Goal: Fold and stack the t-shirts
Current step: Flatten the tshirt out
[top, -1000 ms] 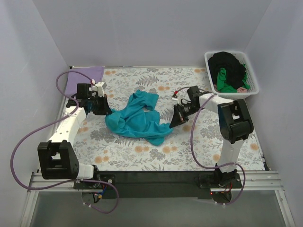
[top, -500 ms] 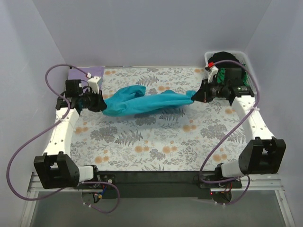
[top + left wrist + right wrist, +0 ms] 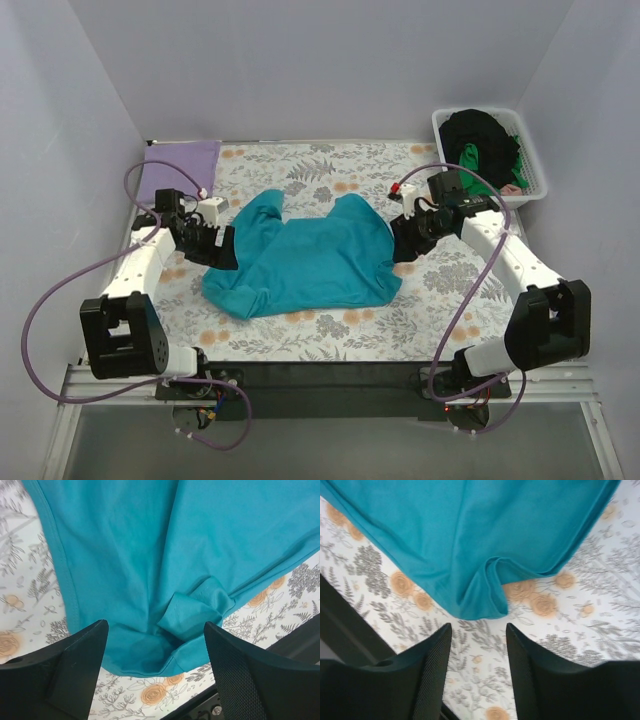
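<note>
Both pincers stand wide, holding nothing: left pincer (image 3: 222, 248) at left edge of teal shirt (image 3: 310, 265), right pincer (image 3: 404, 240) at right edge; shirt lies spread flat on tabletop (image 3: 300, 168).

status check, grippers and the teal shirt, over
Left gripper open, right gripper open, nothing held. Teal t-shirt spread out, sleeve ends bunched. Basket far right, out of the way.

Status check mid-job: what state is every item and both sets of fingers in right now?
teal t-shirt, spread flat, unfolded
lavender t-shirt, lies flat, far-left corner
black t-shirt, heaped in basket
green t-shirt, heaped in basket
left fingers, open, empty
right fingers, open, empty
</note>
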Motion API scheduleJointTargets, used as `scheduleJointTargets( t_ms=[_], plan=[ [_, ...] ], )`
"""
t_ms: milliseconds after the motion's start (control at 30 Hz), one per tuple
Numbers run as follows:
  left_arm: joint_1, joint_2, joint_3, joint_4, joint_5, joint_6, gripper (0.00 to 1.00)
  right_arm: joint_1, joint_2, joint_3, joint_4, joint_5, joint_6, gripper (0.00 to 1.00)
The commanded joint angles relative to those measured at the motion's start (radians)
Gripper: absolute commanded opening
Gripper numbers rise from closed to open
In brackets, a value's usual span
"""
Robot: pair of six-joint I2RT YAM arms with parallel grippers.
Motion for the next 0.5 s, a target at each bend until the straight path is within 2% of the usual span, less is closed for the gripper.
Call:
scheduleJointTargets(
  t_ms=[0, 100, 133, 300, 467],
  plan=[
    [0.006, -0.034, 0.054, -0.004, 0.042, 0.004, 0.77, -0.018, -0.028, 0.02, -0.041, 0.048, -0.061, 0.48],
    [0.006, -0.045, 0.034, -0.003, 0.053, -0.002, 0.77, -0.018, 0.018, -0.01, -0.024, 0.052, -0.047, 0.44],
    [0.006, -0.048, 0.02, -0.001, 0.054, -0.008, 0.77, -0.018, 0.056, -0.028, -0.012, 0.066, -0.033, 0.49],
    [0.006, -0.063, -0.003, -0.027, 0.089, 0.008, 0.8, -0.018, 0.14, -0.053, 0.08, 0.037, -0.019, 0.61],
    [0.003, -0.039, 0.005, -0.085, 0.14, 0.073, 0.82, -0.015, 0.248, -0.062, 0.121, 0.035, -0.019, 0.63]
  ],
)
